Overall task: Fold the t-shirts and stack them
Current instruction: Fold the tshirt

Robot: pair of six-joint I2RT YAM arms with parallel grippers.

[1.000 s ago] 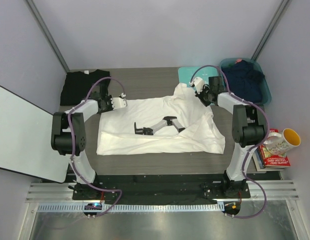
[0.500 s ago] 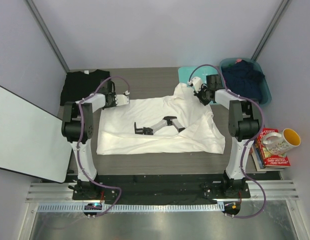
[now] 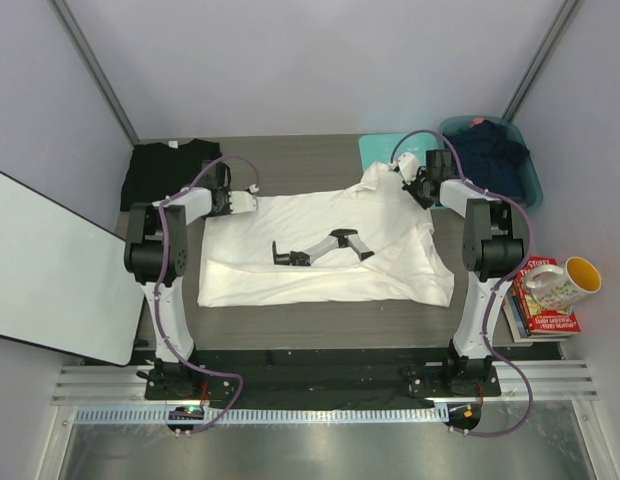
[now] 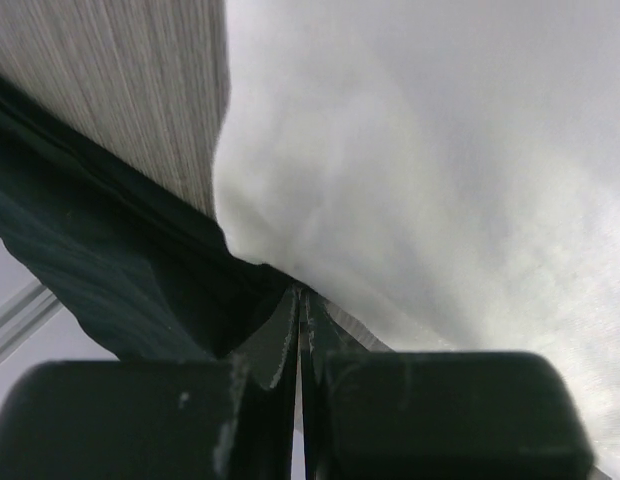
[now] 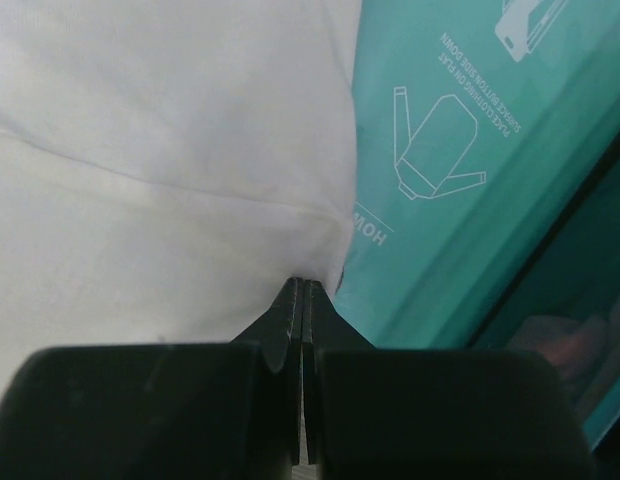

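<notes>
The white t-shirt (image 3: 290,225) lies spread across the middle of the table (image 3: 290,160), with its far edge stretched between the arms. The left gripper (image 3: 246,201) and right gripper (image 3: 411,180) are each pinched tight on a far corner. The cloth is judged light, limp and prone to creasing, so corners and hems are the best holds. The black t-shirt (image 3: 168,165) lies at the far left.

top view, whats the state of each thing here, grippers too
white t-shirt: spread open, wrinkled, not folded
black t-shirt: lying flat, far left corner
left gripper: shut on white t-shirt's far left edge
right gripper: shut on white t-shirt's far right edge
teal bin: holding dark clothes
mug: standing on books
</notes>
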